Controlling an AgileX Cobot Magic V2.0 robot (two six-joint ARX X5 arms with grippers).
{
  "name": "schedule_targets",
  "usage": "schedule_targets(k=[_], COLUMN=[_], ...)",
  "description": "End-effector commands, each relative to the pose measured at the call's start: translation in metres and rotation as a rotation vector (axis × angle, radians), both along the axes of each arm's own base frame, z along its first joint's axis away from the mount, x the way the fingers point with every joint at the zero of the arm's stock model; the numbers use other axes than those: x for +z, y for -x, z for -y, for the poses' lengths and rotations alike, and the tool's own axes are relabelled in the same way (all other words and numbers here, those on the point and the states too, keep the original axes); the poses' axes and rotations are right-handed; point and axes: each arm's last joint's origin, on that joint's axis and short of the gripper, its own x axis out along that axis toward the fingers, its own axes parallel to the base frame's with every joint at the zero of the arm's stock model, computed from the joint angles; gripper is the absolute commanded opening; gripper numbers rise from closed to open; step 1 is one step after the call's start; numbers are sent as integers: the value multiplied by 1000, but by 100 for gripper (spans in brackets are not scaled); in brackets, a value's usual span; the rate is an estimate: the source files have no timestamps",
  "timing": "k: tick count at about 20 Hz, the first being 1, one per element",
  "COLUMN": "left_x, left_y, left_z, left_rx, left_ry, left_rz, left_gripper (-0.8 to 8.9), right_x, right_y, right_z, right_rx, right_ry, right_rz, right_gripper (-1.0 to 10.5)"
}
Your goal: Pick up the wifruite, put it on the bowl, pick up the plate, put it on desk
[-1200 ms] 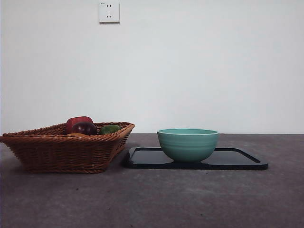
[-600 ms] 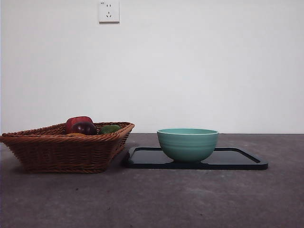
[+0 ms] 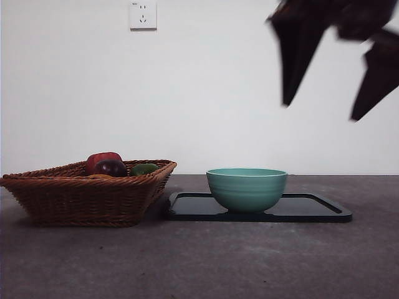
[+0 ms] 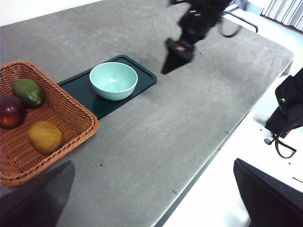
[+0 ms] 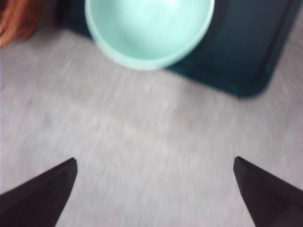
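We see the right gripper [image 3: 324, 109] coming down toward the bowl [image 3: 247, 189], jaws spread wide and empty. The bowl sits on the dark tray [image 3: 312, 210]. The orange-brown fruit [image 4: 45, 136] lies in the basket [image 4: 71, 106]. Our left gripper [image 4: 156, 198] also gapes wide, holding nothing.
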Motion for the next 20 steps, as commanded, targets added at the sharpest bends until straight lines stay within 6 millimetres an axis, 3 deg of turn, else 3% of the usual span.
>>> schedule_targets(k=[1,8,12,16,17,20], left_x=[4,4,4,4,4,4], left_y=[2,2,2,2,2,2], left_z=[-1,-1,-1,-1,-1,-1], left_rx=[-15,-15,-15,-15,-15,-15], left_ry=[9,9,9,9,9,9], left_rz=[26,26,26,26,26,26], left_gripper=[594,594,594,594,594,594], right_x=[-3,-13,-28,-58,-66,-85], right_y=[-32,-100,-122,-137,-140,-145], right_z=[-12,-10,-8,-10,-11,-13], right_rx=[-3,-79,-85,-81,-80,-81], right_ry=[11,7,-1,-11,-10,6], right_rz=[-13,-31,-71,-152,-171,-212], right_gripper=[552,552,552,551,540,358])
